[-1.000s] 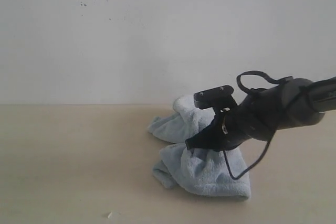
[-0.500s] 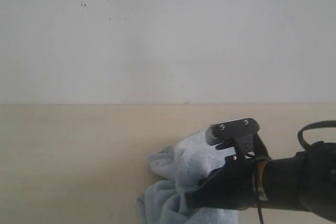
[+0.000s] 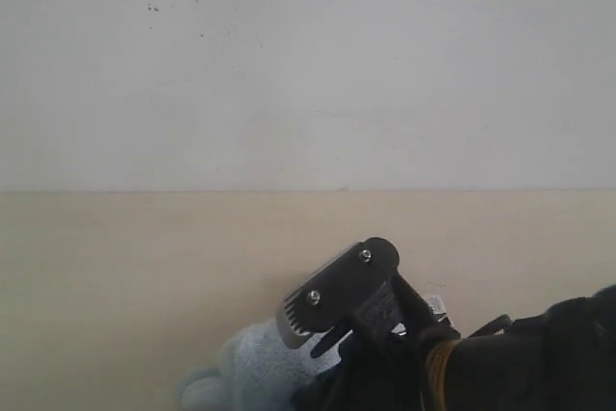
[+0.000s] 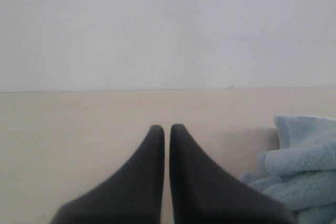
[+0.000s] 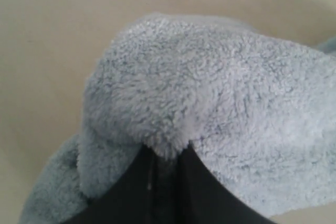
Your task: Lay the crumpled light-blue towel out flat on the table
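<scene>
The light-blue towel (image 3: 252,374) is a fluffy bunched lump at the bottom edge of the exterior view, mostly hidden by my right arm. My right gripper (image 5: 167,153) is shut on a fold of the towel (image 5: 210,98), which bulges over its fingertips. In the exterior view the right gripper's fingertips are hidden behind its wrist block. My left gripper (image 4: 167,128) is shut with nothing in it, well above the beige table (image 4: 79,124); the towel (image 4: 299,166) lies crumpled to one side of it, apart. The towel's tag is visible.
The white speckled wall (image 3: 308,64) rises behind the table's far edge. Bare beige table (image 3: 125,276) stretches left of the towel. My right arm (image 3: 520,363) fills the lower right corner of the exterior view.
My right arm has pulled the towel towards the camera and leftward, out of the middle of the table to the bottom edge of the view. The towel now shows only as a small lump.
</scene>
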Tool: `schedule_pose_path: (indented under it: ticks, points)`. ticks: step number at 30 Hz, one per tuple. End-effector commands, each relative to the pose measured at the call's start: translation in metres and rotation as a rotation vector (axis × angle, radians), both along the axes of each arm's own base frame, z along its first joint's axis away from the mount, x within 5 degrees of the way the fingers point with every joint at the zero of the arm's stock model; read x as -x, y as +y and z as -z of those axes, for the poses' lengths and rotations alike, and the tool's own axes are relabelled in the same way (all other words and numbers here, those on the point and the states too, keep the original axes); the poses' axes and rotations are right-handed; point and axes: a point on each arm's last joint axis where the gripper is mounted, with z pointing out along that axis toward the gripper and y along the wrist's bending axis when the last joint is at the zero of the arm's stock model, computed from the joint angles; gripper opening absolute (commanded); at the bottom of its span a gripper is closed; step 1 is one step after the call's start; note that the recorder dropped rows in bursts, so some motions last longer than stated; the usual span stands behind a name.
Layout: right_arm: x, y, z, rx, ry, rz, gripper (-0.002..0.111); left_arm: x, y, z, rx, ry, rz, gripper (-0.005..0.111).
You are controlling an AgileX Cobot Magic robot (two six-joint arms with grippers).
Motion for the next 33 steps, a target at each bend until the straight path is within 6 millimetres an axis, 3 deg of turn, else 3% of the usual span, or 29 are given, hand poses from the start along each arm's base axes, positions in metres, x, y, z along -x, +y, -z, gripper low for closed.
schedule_pose_path:
  ticks: [1, 7, 12, 16, 18, 22, 24, 29, 33]
  points:
    - [0.023, 0.008, -0.021, -0.072, -0.057, -0.103, 0.001, 0.0, 0.0, 0.0, -0.003, -0.008, 0.007, 0.004]
    - [0.044, 0.019, -0.023, -0.078, -0.058, -0.193, 0.001, 0.0, 0.0, 0.0, -0.003, -0.008, 0.007, 0.004]
    - [0.046, 0.021, -0.023, -0.091, -0.057, -0.204, 0.001, 0.0, 0.0, 0.0, -0.003, -0.008, 0.007, 0.004]
    - [0.054, 0.037, -0.023, -0.222, -0.04, -0.295, 0.001, 0.0, 0.0, 0.0, -0.003, -0.008, 0.007, 0.004]
    - [0.053, 0.044, -0.012, -0.212, -0.013, -0.305, 0.001, 0.0, 0.0, 0.0, -0.003, -0.008, 0.007, 0.004]
    - [0.043, 0.046, 0.017, -0.031, 0.038, -0.236, 0.002, 0.0, 0.0, 0.0, -0.003, -0.008, 0.007, 0.004]
    - [0.04, 0.048, 0.022, 0.008, 0.034, -0.237, 0.011, 0.0, 0.0, 0.0, -0.003, -0.008, 0.007, 0.004]
    - [0.037, 0.057, 0.014, -0.026, 0.002, -0.262, 0.057, 0.0, 0.0, 0.0, -0.003, -0.008, 0.007, 0.004]
    - [0.03, 0.059, -0.002, 0.019, -0.064, -0.258, 0.053, 0.0, 0.0, 0.0, -0.003, -0.008, 0.007, 0.004]
